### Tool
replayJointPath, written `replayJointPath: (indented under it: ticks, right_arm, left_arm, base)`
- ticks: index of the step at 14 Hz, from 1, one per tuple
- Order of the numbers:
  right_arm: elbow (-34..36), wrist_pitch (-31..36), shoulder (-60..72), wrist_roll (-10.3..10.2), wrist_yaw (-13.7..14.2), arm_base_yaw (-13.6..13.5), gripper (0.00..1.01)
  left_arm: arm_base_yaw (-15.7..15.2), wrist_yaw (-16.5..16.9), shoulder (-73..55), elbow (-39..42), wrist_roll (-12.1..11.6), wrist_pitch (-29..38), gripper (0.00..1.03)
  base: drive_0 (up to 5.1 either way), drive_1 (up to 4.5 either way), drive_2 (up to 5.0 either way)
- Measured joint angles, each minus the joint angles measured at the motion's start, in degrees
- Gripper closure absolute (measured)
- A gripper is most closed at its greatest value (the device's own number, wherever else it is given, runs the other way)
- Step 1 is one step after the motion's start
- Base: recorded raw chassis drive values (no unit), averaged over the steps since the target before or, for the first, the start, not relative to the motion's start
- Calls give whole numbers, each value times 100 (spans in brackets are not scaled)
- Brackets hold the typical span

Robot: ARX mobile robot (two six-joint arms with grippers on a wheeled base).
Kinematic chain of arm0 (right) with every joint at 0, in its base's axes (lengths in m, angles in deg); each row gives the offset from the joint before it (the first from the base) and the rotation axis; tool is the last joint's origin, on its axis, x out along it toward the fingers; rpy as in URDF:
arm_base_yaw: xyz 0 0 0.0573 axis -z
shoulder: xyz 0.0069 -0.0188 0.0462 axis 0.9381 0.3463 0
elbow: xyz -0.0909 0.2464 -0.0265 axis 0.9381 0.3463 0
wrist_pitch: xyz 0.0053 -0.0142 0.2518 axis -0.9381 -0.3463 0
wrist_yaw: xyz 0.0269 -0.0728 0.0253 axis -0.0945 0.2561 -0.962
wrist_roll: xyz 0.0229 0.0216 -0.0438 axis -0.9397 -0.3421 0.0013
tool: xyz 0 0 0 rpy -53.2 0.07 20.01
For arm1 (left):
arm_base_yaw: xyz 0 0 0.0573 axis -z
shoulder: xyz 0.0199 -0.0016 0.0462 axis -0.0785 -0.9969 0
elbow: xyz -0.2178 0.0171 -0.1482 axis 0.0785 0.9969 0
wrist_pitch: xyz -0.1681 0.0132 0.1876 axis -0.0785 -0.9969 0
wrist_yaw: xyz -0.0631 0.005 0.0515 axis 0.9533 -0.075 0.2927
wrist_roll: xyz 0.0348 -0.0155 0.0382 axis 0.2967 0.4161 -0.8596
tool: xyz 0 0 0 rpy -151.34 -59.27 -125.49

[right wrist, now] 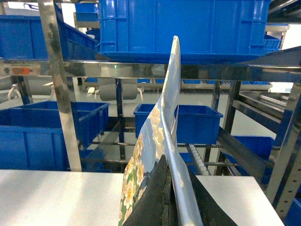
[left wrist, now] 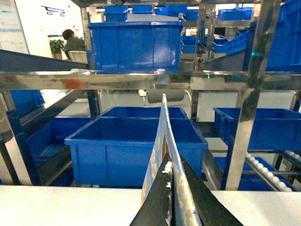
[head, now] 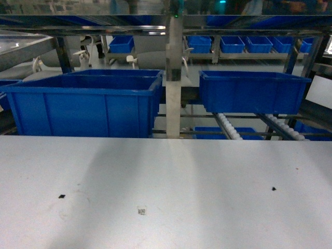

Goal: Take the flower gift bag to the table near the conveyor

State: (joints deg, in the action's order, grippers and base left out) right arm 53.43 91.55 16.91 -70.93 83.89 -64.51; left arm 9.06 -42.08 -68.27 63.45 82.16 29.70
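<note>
- Plainly, the bag is in the air: both wrist views show a thin, flat panel rising edge-on from between dark jaws, with cream flowers on pale blue visible in the right wrist view.
- Right gripper: its jaws are pinched narrow on the bag's lower edge, no gap showing.
- Left gripper: its jaws likewise clamp a thin printed sheet that stands upright; I judge it the same bag, held at another spot.
- Desk: the head view shows it pale and wide, with two dark specks and a small square sticker. Neither the bag nor the arms appear in that view.
- Conveyor: white rollers sit in steel rails just beyond the desk's far edge, flanked by blue bins.
- Progress, as I judge it: the pick-up is done and the robot faces the desk by the conveyor. The bag has not been set down.
- Left to do: lower the bag onto the desk, then release both grips.
</note>
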Motion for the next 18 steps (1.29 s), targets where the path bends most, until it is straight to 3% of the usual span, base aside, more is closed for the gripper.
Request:
replayJointPath:
  ticks: [2, 12, 13, 15, 18]
  right_arm:
    - [0, -15, 0, 0, 0, 0, 99]
    - [0, 0, 0, 2, -22, 2, 99]
    - [15, 181, 55, -2, -160, 170, 99]
    - [31, 291, 177, -2, -192, 247, 99]
    - [151, 780, 763, 7, -199, 195, 99]
  left_arm:
    - [0, 0, 0, 0, 0, -7, 101]
    - [-7, -17, -13, 7, 0, -7, 101]
    - [-7, -20, -13, 7, 0, -9, 101]
    - [-7, -20, -13, 7, 0, -9, 101]
    - [-7, -17, -13, 7, 0, -7, 101]
  base:
    - [-408, 450, -84]
    - [0, 0, 0]
    - [0, 0, 0]
    - [0, 0, 0]
    - [0, 0, 0]
